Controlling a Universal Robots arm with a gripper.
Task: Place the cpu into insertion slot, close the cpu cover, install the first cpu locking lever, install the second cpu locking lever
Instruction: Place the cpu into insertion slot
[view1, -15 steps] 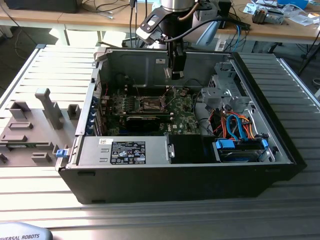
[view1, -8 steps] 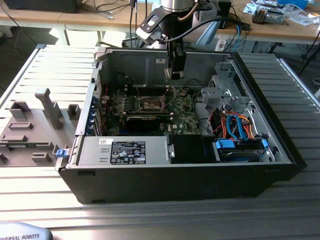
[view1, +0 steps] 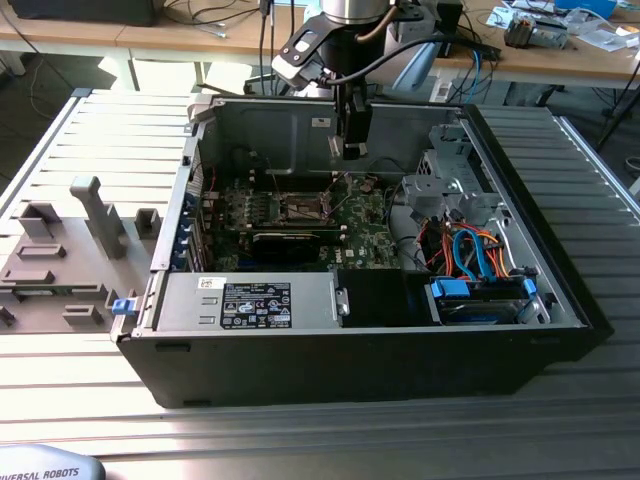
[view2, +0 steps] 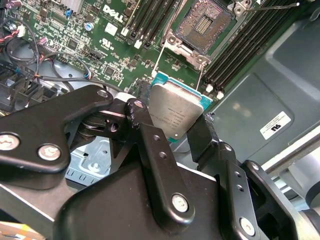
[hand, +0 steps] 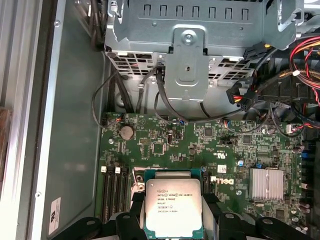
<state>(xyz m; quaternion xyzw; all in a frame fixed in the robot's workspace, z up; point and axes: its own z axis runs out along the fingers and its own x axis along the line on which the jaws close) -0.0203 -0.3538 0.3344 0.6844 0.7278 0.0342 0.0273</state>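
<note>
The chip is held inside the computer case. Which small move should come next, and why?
Probably carry the flat square silver-grey cpu across toward the open black square socket: the jaws are shut on the cpu, and in the second wrist view the socket lies apart from it, uncovered.

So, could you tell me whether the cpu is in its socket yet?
Out: the fingers hold the cpu above the board; the socket lies bare.

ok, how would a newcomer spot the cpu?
Look inside the open black computer case, above its green motherboard. The cpu is the small flat square gripped in the black claw. Its dull silver-grey top with a teal rim sets it apart from the empty dark socket and the finned heatsink.
</note>
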